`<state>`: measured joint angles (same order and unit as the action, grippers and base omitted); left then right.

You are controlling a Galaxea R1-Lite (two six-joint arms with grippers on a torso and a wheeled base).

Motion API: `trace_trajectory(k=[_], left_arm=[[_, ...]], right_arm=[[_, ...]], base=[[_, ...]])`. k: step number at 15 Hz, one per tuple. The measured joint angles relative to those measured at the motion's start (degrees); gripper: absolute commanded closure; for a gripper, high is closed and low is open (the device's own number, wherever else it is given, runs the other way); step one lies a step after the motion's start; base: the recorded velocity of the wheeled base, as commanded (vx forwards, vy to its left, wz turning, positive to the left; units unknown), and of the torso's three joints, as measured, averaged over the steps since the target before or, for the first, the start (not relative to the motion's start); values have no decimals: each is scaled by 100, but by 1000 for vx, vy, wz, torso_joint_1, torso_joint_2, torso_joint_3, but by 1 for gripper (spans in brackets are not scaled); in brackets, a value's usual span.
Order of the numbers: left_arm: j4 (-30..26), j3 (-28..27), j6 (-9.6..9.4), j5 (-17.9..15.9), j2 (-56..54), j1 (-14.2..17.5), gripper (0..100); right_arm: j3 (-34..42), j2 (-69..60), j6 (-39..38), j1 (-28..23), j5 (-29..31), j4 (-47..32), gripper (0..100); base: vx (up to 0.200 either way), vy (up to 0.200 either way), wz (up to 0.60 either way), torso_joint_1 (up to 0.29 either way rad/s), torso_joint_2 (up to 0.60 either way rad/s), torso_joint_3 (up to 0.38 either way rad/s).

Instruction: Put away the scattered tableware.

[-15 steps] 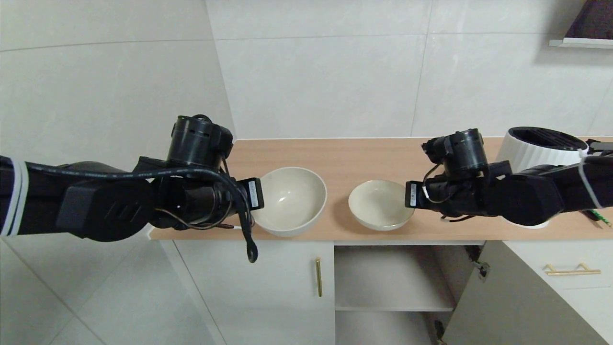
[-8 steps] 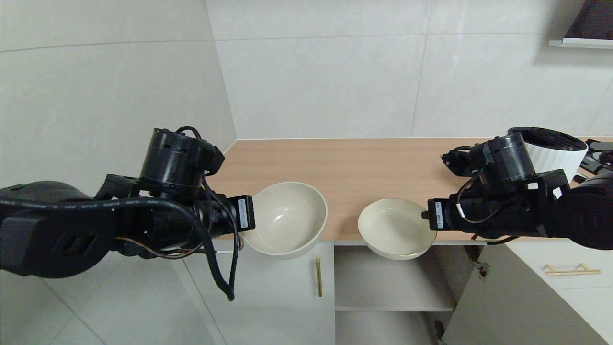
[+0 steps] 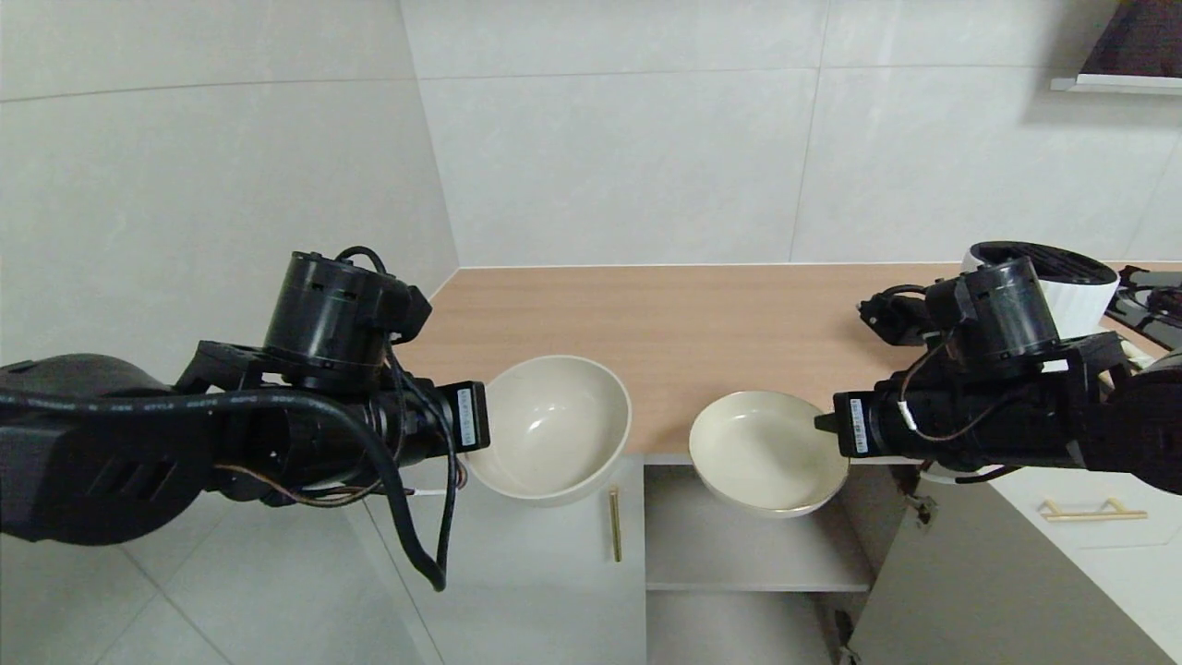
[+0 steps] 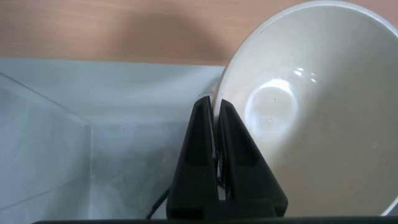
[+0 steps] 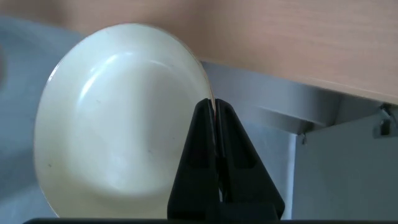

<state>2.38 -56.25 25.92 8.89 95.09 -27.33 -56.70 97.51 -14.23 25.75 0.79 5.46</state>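
Item 1, wood-grain countertop [image 3: 683,314]: the bench, with both bowls held out at its front edge, at six o'clock of its surface in the head view. Item 2, open cabinet bay [image 3: 748,554]: under the counter with one shelf, its door swung aside, and probably where the bowls go. Item 3, deep bowl [image 3: 554,429], cream and glazed, the larger of the two: it looks rigid, smooth and breakable, probably ceramic, and likely the heavier piece. The thin rim is the only practical hold, and a one-sided pinch leaves the weight hanging off to one side, so it could slip or twist. It is upright, overlapping the counter's front edge and the closed door below. The left gripper [image 3: 476,416] holds it at the nine o'clock rim, fingers [image 4: 202,124] pressed together on the wall, apparently one inside and one outside, and the rest of the bowl reaches toward three o'clock. Item 4, shallow bowl [image 3: 766,451], cream, lower and slightly narrower-mouthed: also hard, slick and chippable, likely lighter. Its flared lip gives little depth for a hold, so it wants a firm squeeze and level carrying. It hangs just forward of the counter edge, above the open bay, at three o'clock of the deep bowl and apart from it. The right gripper [image 3: 826,423] holds it at the three o'clock rim, fingers [image 5: 200,124] clamped on the lip.
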Motion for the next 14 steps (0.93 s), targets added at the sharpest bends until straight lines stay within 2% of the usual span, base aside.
trace_trajectory(k=[7,14], left_arm=[[11,-4,0,-5,65,-11,100],[5,0,-2,-2,116,-9,100]], right_arm=[[2,172,145,-4,16,20,100],[11,240,151,-1,21,15,100]], base=[[0,0,0,-14,28,16],[0,0,0,-196,454,255]])
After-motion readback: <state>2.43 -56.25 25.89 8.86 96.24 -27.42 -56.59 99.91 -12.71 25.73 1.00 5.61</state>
